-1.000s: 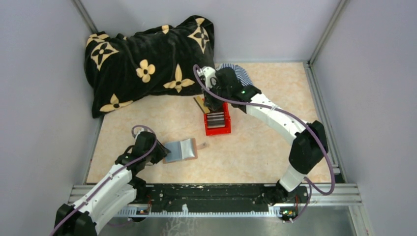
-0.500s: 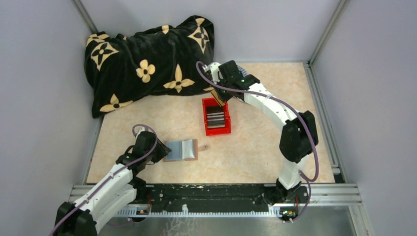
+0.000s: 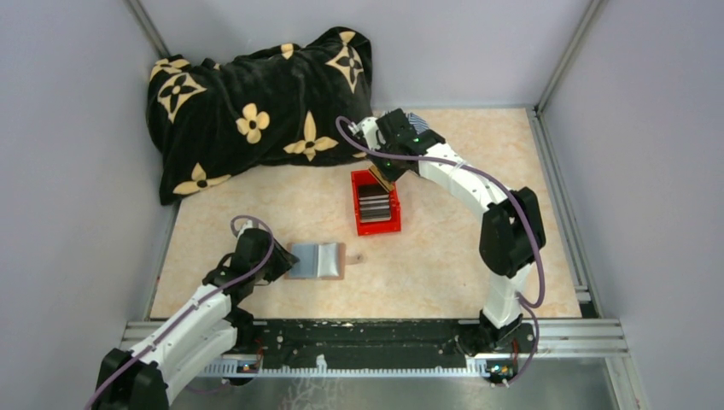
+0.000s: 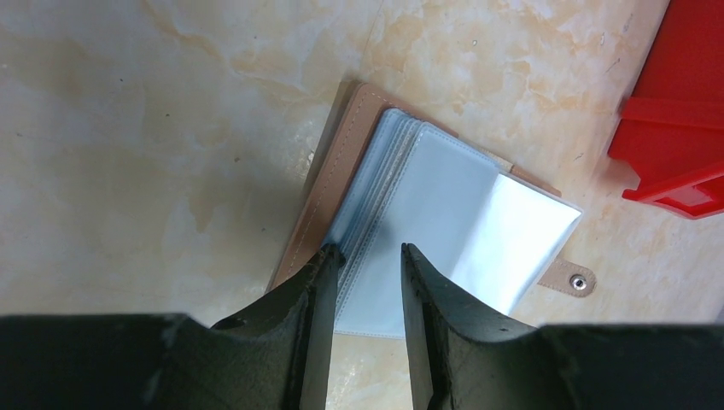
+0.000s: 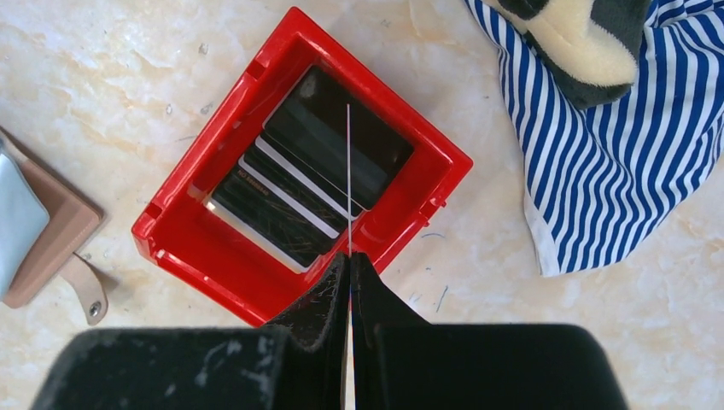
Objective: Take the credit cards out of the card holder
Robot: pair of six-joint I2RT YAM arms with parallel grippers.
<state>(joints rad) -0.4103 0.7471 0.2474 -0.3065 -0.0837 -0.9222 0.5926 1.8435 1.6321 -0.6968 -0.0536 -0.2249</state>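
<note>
My right hand [image 5: 349, 256] is clamped tight on one card [image 5: 348, 171]. I see it edge-on, a hair-thin pale line hanging straight over the red bin [image 5: 192, 256]. It's a stiff, slick sliver, so I want it low and centred over the opening before I let go. If I drop it from this height it could tip against the wall or skate off the rim.

Other cards [image 5: 299, 201] lie flat in the bin, dark and glossy with pale stripes, fanned over one another. Mine should settle on top of them. The bin is hard moulded plastic with square walls, just beside a soft blue-and-white striped cloth [image 5: 615, 154].

My left hand [image 4: 367, 252] has its fingers a little apart, tips down on the near edge of the card holder [image 4: 427, 196]. I can't tell whether they are pinching or only pressing. The holder lies open on the marbled table [image 4: 128, 128], close to the bin. It has a tan stitched cover, a stack of thin cloudy-clear sleeves and a snap tab [image 4: 568, 278]. Those sleeves are floppy, so a firm hold-down matters.
</note>
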